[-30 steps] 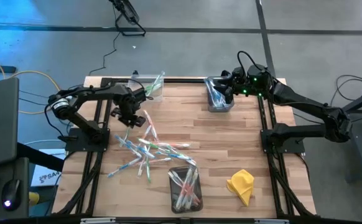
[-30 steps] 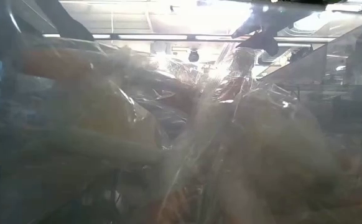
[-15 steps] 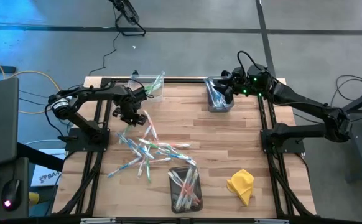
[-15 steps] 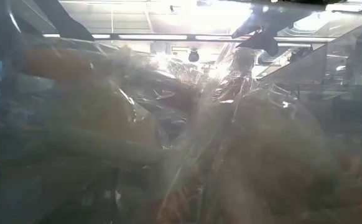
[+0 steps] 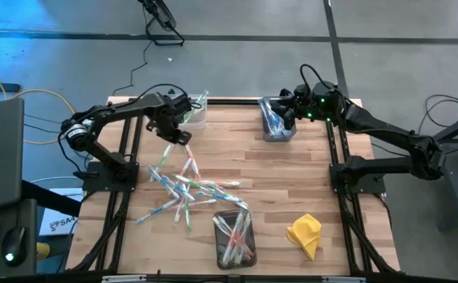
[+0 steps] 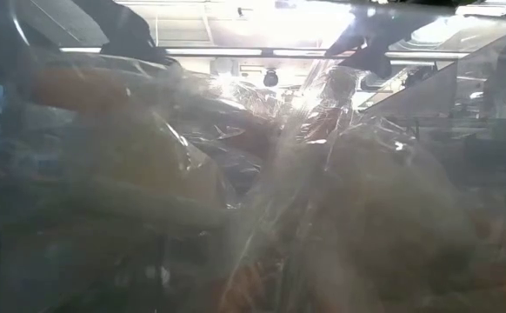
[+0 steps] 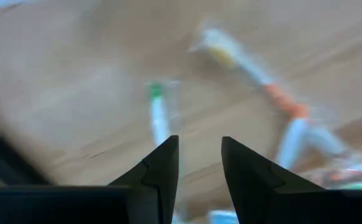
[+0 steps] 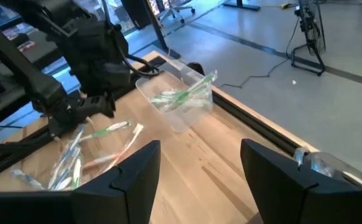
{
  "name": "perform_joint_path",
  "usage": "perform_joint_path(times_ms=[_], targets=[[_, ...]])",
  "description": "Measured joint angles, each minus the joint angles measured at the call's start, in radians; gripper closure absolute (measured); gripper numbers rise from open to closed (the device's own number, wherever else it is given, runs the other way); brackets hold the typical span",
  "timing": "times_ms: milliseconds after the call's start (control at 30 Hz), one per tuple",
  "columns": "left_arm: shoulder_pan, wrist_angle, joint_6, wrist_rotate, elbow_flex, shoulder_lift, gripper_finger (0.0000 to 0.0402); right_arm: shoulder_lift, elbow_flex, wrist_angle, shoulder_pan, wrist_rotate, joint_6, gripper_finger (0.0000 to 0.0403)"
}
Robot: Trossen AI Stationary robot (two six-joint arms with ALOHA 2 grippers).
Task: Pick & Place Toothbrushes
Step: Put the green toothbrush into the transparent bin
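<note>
- White plastic toothbrushes (image 5: pixel 190 189) with green, blue or pink-red accents lie in a loose, crossed heap on the left half of the pale wooden table (image 5: pixel 308 181). There are well over a dozen, too tangled to count exactly.
- The left gripper (image 5: pixel 179 134) hangs at the far edge of that heap, near the clear bin of green brushes (image 5: pixel 195 112). Its dark fingers stand partly apart, with bare wood and the blue-and-white end of a brush showing between them.
- One green-tipped toothbrush (image 7: pixel 158 118) lies just beside the left gripper's fingertips. Seen from above, its long axis runs slantwise from the gripper toward the table's front-left.
- The rest of the heap lies further toward the front, so the left arm is much the nearer.
- The right gripper (image 8: pixel 199 146) hovers over the far bin of blue brushes (image 5: pixel 265 130), well apart from the heap, with its fingers spread wide and empty.
- Counted: three small rectangular plastic bins, the third (image 5: pixel 219 236) at the front with pink-accented brushes; one crumpled yellow cloth (image 5: pixel 305 234); two arms.
</note>
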Motion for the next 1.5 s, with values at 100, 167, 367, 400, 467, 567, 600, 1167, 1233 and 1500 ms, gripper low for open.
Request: perform_joint_path(times_ms=[100,167,367,400,467,567,600,1167,1233,1500], targets=[[0.000,-0.048,-0.001,-0.033,-0.010,0.000,0.0285,0.000,0.000,-0.021,0.000,0.000,0.001,0.0188],[0.000,-0.042,0.000,-0.045,-0.034,0.000,0.0285,0.000,0.000,-0.025,0.000,0.000,0.005,0.0188],[0.000,0.041,0.000,-0.049,-0.132,0.000,0.0285,0.000,0.000,-0.025,0.000,0.000,0.005,0.0188],[0.000,0.056,-0.001,-0.048,-0.148,0.000,0.0285,0.000,0.000,-0.026,0.000,0.000,0.005,0.0188],[0.000,0.072,-0.001,-0.046,-0.172,0.000,0.0285,0.000,0.000,-0.026,0.000,0.000,0.005,0.0188],[0.000,0.107,-0.009,-0.045,-0.208,0.000,0.0285,0.000,0.000,-0.026,0.000,0.000,0.005,0.0188],[0.000,0.119,-0.010,-0.044,-0.221,0.000,0.0285,0.000,0.000,-0.026,0.000,0.000,0.005,0.0188],[0.000,0.247,-0.015,0.032,-0.310,-0.001,0.0290,0.000,0.000,-0.026,0.000,0.000,0.005,0.0188],[0.000,0.248,-0.013,0.032,-0.310,-0.001,0.0303,0.000,0.000,-0.026,0.000,0.000,0.005,0.0188],[0.000,0.282,-0.012,0.053,-0.302,0.000,0.0377,0.000,0.000,-0.026,0.000,0.000,0.005,0.0188]])
